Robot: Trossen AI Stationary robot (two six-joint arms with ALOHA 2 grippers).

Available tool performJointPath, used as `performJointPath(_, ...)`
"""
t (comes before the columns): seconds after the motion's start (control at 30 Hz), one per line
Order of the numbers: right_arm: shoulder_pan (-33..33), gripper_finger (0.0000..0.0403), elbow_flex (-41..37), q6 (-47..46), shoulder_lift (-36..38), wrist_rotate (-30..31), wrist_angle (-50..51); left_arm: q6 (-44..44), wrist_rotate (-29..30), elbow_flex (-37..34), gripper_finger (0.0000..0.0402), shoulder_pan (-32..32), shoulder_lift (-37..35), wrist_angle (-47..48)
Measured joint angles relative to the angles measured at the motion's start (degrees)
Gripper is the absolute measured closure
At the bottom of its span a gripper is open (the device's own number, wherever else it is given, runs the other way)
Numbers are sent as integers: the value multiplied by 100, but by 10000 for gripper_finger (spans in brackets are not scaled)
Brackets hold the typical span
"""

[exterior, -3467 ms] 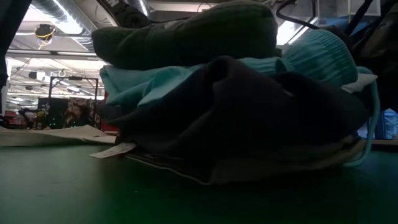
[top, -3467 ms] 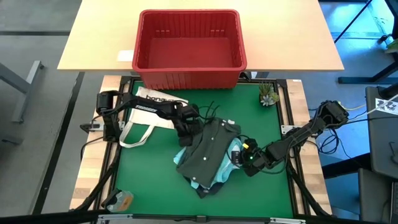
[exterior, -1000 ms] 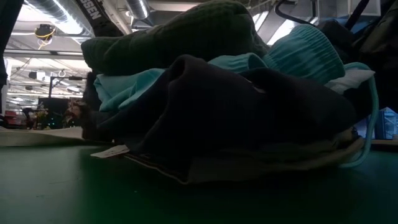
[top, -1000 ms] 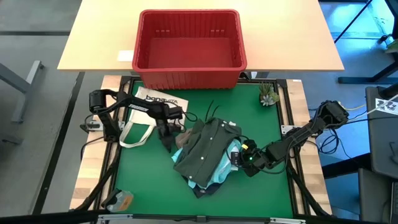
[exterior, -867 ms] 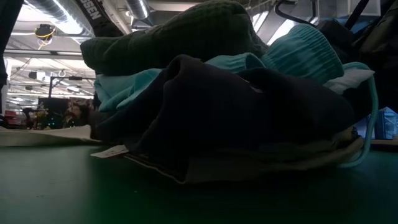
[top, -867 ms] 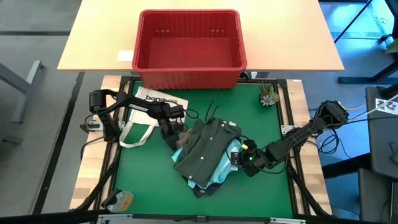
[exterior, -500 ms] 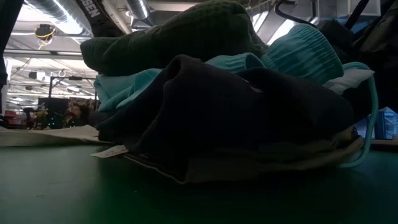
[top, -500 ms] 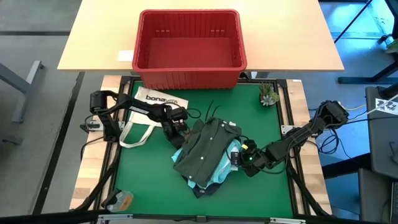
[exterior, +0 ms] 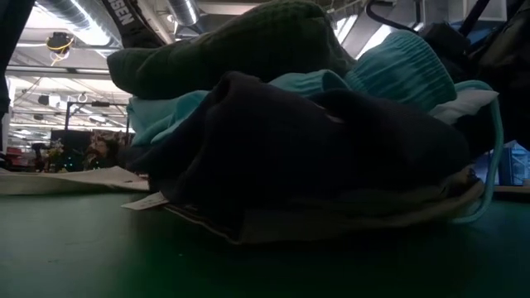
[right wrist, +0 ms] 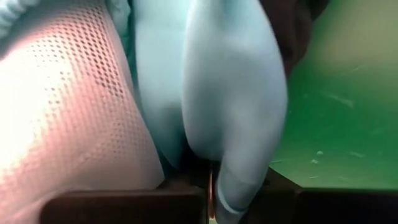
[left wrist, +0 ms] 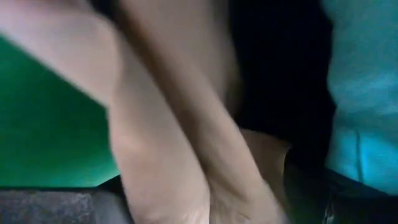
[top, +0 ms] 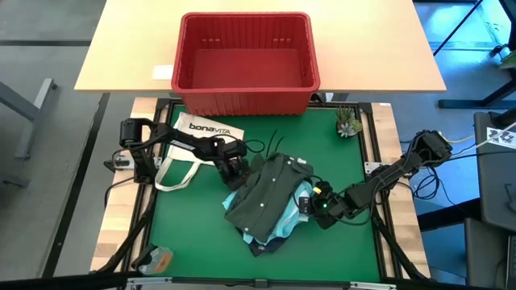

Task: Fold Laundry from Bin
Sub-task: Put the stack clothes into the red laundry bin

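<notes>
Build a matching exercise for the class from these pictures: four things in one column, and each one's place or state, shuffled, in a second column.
Things:
1. rectangular red plastic basket
2. dark green cloth garment
3. white bonaVITA tote bag
4. right gripper

Places or states:
A. lying flat beside the left arm
B. shut on the light turquoise garment
C. empty, on the light wooden table
D. topmost on the laundry pile

Pairs: 1-C, 2-D, 3-A, 4-B
</notes>
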State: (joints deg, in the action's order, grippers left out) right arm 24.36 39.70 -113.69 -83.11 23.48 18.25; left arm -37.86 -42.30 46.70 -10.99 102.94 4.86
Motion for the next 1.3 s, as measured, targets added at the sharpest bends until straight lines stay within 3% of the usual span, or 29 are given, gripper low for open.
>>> performJointPath(0.33, 4, 382, 0, 2, 0, -11, -101, -402, 399, 0, 178, 302, 59, -583)
performJointPath(0.67, 2, 382, 0, 18, 0, -9, -180, -576, 350, 12, 185, 415, 358, -851)
performJointPath(0.83, 2, 382, 0, 21, 0, -15, -260, -615, 219, 2, 234, 424, 367, -1103)
performJointPath(1.13, 0, 391, 0, 363, -2, 244, -927, -664, -422, 0, 374, 311, 393, -1336)
performJointPath(1.3, 0, 391, 0, 353, -2, 306, -1010, -907, -805, -15, 389, 209, 249, -1340)
